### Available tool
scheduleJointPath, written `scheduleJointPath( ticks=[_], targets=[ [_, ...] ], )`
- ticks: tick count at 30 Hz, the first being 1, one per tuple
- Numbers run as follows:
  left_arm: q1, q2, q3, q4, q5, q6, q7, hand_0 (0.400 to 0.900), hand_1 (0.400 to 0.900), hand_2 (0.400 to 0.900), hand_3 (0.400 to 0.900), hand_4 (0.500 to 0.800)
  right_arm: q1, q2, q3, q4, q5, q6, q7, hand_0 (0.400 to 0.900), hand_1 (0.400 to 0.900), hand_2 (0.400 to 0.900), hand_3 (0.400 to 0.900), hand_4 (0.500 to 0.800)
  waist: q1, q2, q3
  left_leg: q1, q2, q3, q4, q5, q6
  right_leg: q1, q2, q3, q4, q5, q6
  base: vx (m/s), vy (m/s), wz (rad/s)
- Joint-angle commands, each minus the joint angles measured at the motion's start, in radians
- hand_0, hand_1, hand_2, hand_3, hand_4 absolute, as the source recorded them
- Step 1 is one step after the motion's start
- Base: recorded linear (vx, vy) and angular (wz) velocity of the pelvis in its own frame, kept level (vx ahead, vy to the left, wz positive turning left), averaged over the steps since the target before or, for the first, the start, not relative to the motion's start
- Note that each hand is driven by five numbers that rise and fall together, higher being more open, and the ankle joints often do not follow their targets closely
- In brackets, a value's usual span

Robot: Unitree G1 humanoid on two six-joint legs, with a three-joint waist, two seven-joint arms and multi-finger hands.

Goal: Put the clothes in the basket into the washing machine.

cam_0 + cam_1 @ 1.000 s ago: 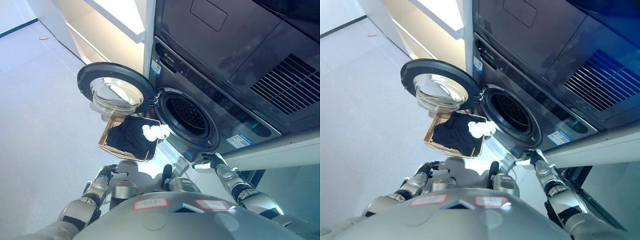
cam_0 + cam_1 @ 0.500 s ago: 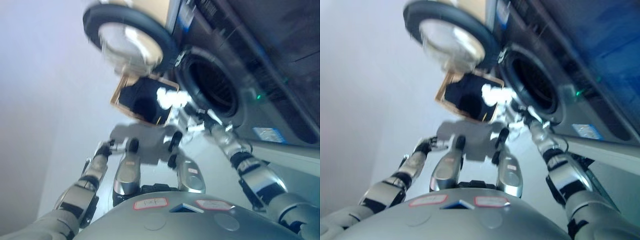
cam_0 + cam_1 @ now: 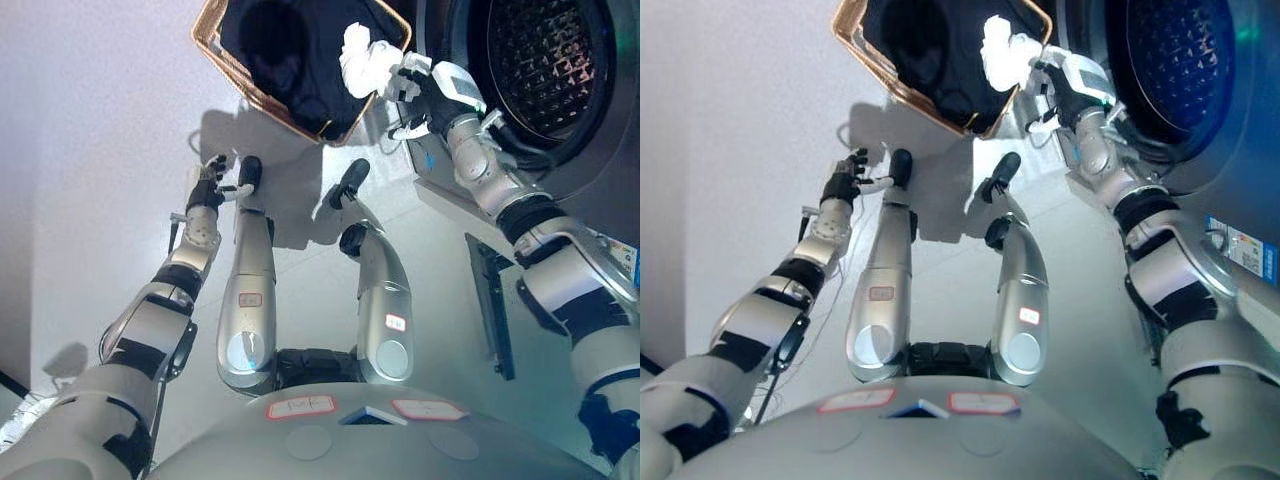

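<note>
A wicker basket (image 3: 232,72) stands on the floor in front of the washing machine, holding dark clothes (image 3: 290,50) with a white cloth (image 3: 362,58) on its right side. The machine's open drum (image 3: 545,60) is at the top right. My right hand (image 3: 420,88) is at the basket's right rim, between basket and drum, fingers spread and open, tips at the edge of the white cloth. My left hand (image 3: 212,182) hangs low at the left over the floor, below the basket, fingers relaxed and empty.
The machine's dark front (image 3: 1230,150) fills the right side. A dark flat strip (image 3: 490,300) lies on the floor beside the machine's base. Pale floor (image 3: 90,150) stretches to the left of the basket.
The camera has tilted down sharply, so the whole scene shifted up. My right hand has reached forward from near the machine's base to the white cloth at the basket's rim.
</note>
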Motion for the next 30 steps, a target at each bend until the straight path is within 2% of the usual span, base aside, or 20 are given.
scheduleJointPath(
  ticks=[1,6,14,17,22,26,30],
  targets=[
    [0.055,0.06,-0.009,-0.014,-0.015,-0.032,0.047,0.9,0.9,0.9,0.9,0.8,0.015,-0.081,0.024,-0.063,-0.016,-0.038,-0.059,0.9,0.9,0.9,0.9,0.8,0.009,-0.01,-0.083,-0.075,-0.005,0.028,-0.067,0.059,0.008,-0.028,-0.039,0.038,0.264,-0.199,0.111,-0.02,-0.092,0.17],
    [-0.001,0.127,-0.007,-0.045,-0.027,-0.031,0.057,0.9,0.9,0.9,0.9,0.8,-0.02,-0.143,0.054,-0.156,0.026,-0.078,-0.077,0.9,0.9,0.9,0.9,0.8,-0.003,-0.054,-0.11,-0.193,-0.003,-0.016,-0.014,0.052,-0.002,-0.113,-0.032,-0.002,0.323,-0.239,0.098,-0.01,-0.099,0.24],
    [-0.036,0.169,0.003,-0.031,-0.036,-0.026,0.065,0.9,0.9,0.9,0.9,0.8,-0.034,-0.143,0.054,-0.139,0.087,-0.087,-0.072,0.9,0.9,0.9,0.9,0.8,0.001,-0.078,-0.117,-0.287,-0.018,-0.06,0.025,0.056,-0.008,-0.192,-0.027,-0.034,0.401,-0.288,0.079,-0.01,-0.048,0.16],
    [-0.032,0.17,0.021,-0.026,-0.044,-0.027,0.067,0.9,0.9,0.9,0.9,0.8,-0.04,-0.13,0.059,-0.06,0.063,-0.081,-0.09,0.9,0.9,0.9,0.9,0.8,0.002,-0.075,-0.122,-0.326,-0.023,-0.071,0.041,0.058,-0.011,-0.241,-0.029,-0.041,0.436,-0.303,0.07,-0.01,-0.008,0.04],
    [-0.064,0.184,0.032,0.019,-0.048,-0.033,0.074,0.9,0.9,0.9,0.9,0.8,-0.086,-0.048,0.074,0.125,-0.018,-0.044,-0.122,0.9,0.9,0.9,0.9,0.8,0.003,-0.074,-0.134,-0.375,-0.018,-0.076,0.057,0.055,-0.013,-0.294,-0.023,-0.028,0.449,-0.308,0.067,-0.01,-0.007,-0.09],
    [-0.096,0.199,0.031,0.037,-0.042,-0.04,0.083,0.9,0.9,0.9,0.9,0.8,-0.118,-0.029,0.1,0.201,-0.124,-0.007,-0.17,0.9,0.9,0.9,0.9,0.8,-0.002,-0.054,-0.139,-0.427,-0.037,-0.088,0.113,0.043,-0.01,-0.359,-0.033,-0.015,0.522,-0.347,0.055,-0.03,0.011,0.08],
    [-0.145,0.202,0.023,0.031,-0.047,-0.042,0.102,0.9,0.9,0.9,0.9,0.8,-0.16,-0.016,0.097,0.266,-0.144,0.019,-0.201,0.9,0.9,0.9,0.9,0.8,-0.003,-0.042,-0.143,-0.493,-0.052,-0.082,0.186,0.013,0.002,-0.429,-0.044,0.005,0.588,-0.37,0.05,-0.05,0.041,-0.07]
  ],
)
